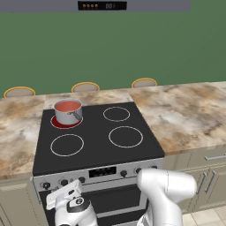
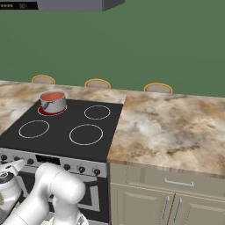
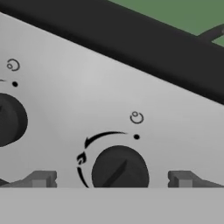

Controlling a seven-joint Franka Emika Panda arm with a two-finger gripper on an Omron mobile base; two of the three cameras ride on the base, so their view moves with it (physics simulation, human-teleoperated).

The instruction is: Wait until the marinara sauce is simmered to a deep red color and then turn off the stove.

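Note:
The stove [image 1: 95, 119] has a black glass top, and its back left burner glows red under a small steel saucepan [image 1: 69, 113]. The marinara sauce [image 1: 67, 106] in the pan is a smooth orange-red disc, also seen as sauce [image 2: 52, 96] in the right base view. My gripper [image 3: 113, 179] is open, close against the silver front panel [image 3: 87, 83]. A black knob [image 3: 120, 171] sits between the fingertips [image 3: 41, 178], which stand apart from it on both sides. A second knob [image 3: 8, 118] lies to its left. My hand [image 1: 65, 195] is low at the panel's left end.
Marble counter [image 1: 185, 114] flanks the stove on both sides. Three round stool tops [image 1: 85, 87] show behind it before a green wall. A grey hood with a display [image 1: 102, 5] hangs above. Beige drawers and cabinet doors [image 2: 171, 193] stand right of the oven.

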